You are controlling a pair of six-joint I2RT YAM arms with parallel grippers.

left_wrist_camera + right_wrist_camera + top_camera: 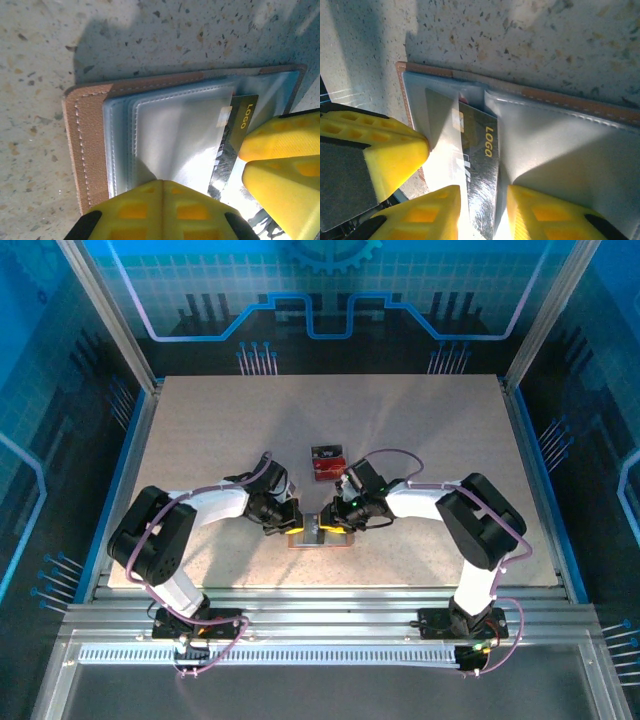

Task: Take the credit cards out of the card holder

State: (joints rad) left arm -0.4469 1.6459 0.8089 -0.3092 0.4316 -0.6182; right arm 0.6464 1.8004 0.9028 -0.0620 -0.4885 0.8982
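The tan-brown card holder (pixel 320 538) lies open on the table between both grippers, its leather edge (pixel 87 145) and clear sleeves (pixel 175 135) facing up. A dark credit card (pixel 482 160) marked LOGO sticks partly out of a sleeve. My right gripper (pixel 482 192) is narrowly open, with that card lying face-up between its fingers (pixel 540 215). My left gripper (pixel 162 207) is shut, its tips resting on the sleeves. A red card and a dark card (pixel 326 462) lie on the table behind the holder.
The speckled table (pixel 200 440) extends on all sides of the holder. The two grippers (pixel 296 524) (pixel 338 520) are a few centimetres apart. Metal frame posts stand at the table's corners and a rail (pixel 320 615) runs along its near edge.
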